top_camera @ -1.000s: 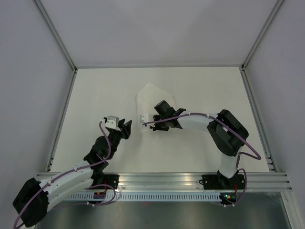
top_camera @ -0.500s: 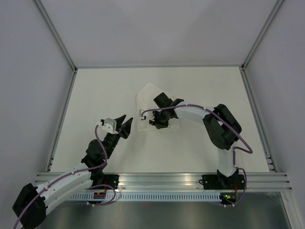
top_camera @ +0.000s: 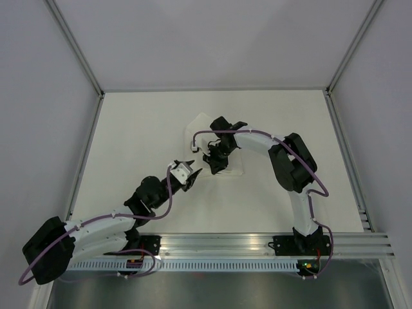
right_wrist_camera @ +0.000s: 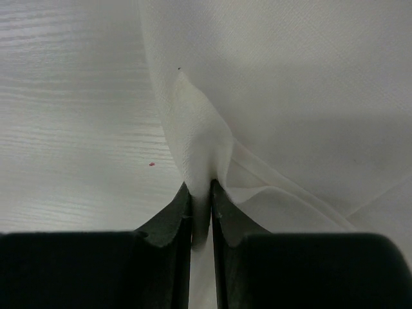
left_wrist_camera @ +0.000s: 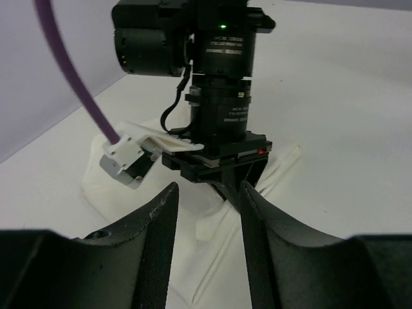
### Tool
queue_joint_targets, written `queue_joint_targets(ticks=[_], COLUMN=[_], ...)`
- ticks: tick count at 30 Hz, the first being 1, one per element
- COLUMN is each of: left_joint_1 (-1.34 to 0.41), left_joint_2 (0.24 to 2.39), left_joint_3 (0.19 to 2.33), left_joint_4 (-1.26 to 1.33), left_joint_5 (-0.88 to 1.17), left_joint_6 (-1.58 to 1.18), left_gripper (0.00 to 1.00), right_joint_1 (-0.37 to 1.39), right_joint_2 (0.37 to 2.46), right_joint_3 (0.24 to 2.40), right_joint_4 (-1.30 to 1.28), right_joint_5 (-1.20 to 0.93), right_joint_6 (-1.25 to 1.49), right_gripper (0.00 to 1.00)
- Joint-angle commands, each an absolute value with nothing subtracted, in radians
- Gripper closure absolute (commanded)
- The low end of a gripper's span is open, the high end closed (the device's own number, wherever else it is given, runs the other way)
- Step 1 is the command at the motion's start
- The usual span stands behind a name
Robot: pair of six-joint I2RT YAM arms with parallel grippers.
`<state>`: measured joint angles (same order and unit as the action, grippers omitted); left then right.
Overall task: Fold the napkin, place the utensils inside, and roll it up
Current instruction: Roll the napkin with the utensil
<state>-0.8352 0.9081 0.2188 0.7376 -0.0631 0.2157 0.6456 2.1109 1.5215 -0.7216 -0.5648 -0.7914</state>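
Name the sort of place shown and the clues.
Probably a robot lab test cell: a white table, blank walls, and a left arm and right arm bolted to aluminium rails.

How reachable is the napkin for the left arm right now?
Probably yes. The left gripper is open and aimed at the napkin. The right gripper, shut on a fold of it, stands in between, so room looks tight.
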Motion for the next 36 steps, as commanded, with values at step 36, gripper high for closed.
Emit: queue_joint_targets(ticks=[36], left_joint_1=[-0.996], left_joint_2=[1.627], left_joint_3=[0.621], left_joint_4=[0.494], left_joint_5=[-0.005], left_joint_6=[0.758], left_gripper=[0.42], right_joint_1=[0.506], right_joint_2=[2.361], right_joint_3=[1.667], right_joint_4=[-1.121], right_joint_5=[-0.643], right_joint_6=[-0.963], right_gripper=[0.99])
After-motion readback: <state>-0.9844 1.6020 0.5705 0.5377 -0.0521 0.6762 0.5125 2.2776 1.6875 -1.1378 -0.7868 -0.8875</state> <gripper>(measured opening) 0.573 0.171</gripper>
